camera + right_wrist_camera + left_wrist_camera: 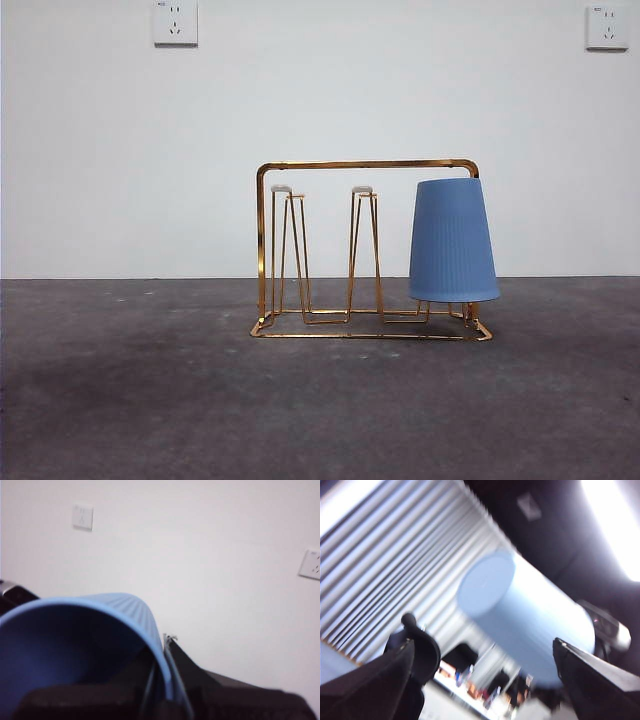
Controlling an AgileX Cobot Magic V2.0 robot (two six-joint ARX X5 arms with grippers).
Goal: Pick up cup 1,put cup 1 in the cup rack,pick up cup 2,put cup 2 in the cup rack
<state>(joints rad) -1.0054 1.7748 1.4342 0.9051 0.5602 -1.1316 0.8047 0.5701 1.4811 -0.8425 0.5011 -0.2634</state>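
Right fingers [200,690] clamp blue cup [115,605] rim | left fingers [370,680] apart

White wall [320,110] — two sockets [175,22] up high; dark grey mottled tabletop [150,400].

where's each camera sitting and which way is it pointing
Front: low at table height, level across the table at the cup rack and racked blue cup; no robot part.
Left wrist: on left arm, tilted upward at a second cup; open left pincer shows.
Right wrist: on right arm, facing the wall; right pincer grips the second cup's rim.
Shared: front and right wrist show the wall sockets.
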